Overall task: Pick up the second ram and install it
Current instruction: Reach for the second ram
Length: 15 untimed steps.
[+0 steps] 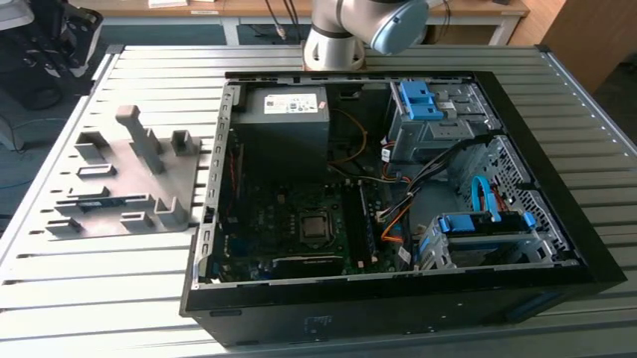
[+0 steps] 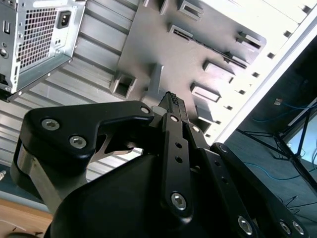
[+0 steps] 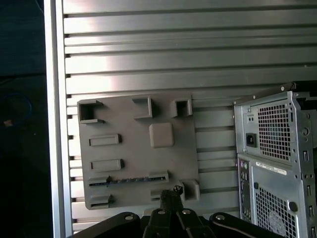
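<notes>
Gripper (image 3: 172, 192), pressed together and empty, hung above the ram (image 3: 128, 180), slotted in the plate (image 3: 138, 153) just off its tips (long axis along the fingers' spread).

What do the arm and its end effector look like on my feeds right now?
The arm has silver-grey tube segments and a light blue joint cap. In the second wrist view, the end effector is matte black. It is built of flat linkage bars pinned with silver round-headed screws, and it tapers to a narrow tip.
</notes>
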{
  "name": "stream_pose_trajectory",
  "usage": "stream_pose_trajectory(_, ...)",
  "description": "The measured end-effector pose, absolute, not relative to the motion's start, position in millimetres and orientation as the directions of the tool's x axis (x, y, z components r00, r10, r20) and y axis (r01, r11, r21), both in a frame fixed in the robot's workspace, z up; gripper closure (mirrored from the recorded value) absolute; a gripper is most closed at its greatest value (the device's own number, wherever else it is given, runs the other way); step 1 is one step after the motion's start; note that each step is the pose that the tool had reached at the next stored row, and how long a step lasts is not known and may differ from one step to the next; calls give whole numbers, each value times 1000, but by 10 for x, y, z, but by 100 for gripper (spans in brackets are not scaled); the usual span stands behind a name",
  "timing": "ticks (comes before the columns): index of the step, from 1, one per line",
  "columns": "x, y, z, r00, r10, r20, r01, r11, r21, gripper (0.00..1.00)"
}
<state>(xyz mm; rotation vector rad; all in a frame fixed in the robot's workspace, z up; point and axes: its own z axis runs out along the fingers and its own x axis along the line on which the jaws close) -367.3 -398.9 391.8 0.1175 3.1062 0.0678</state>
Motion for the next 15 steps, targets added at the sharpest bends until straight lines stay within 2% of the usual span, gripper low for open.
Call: stream_pose_trajectory(15, -3896, -3989, 3863, -997, 76, -31, 75, 996, 45, 90)
